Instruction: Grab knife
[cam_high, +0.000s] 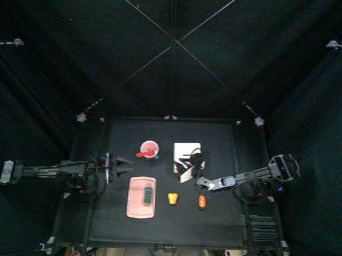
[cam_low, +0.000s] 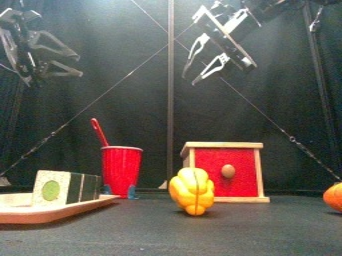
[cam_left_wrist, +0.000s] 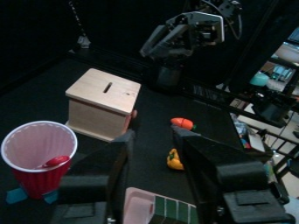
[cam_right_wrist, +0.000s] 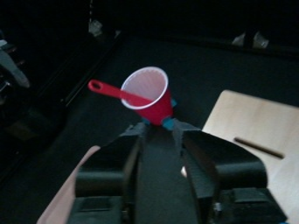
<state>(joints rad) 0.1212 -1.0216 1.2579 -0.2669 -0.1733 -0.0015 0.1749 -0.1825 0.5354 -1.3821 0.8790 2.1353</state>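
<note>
A red cup (cam_low: 122, 168) is standing beside a wooden box (cam_low: 225, 171) on the table (cam_low: 267, 228). A yellow pepper (cam_low: 193, 190) is sitting in front, and a tray (cam_low: 54, 207) is lying nearby.

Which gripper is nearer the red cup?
Left. The right gripper hangs raised above the wooden box, farther from the red cup; the left gripper hangs nearer, over the table's left side.
</note>
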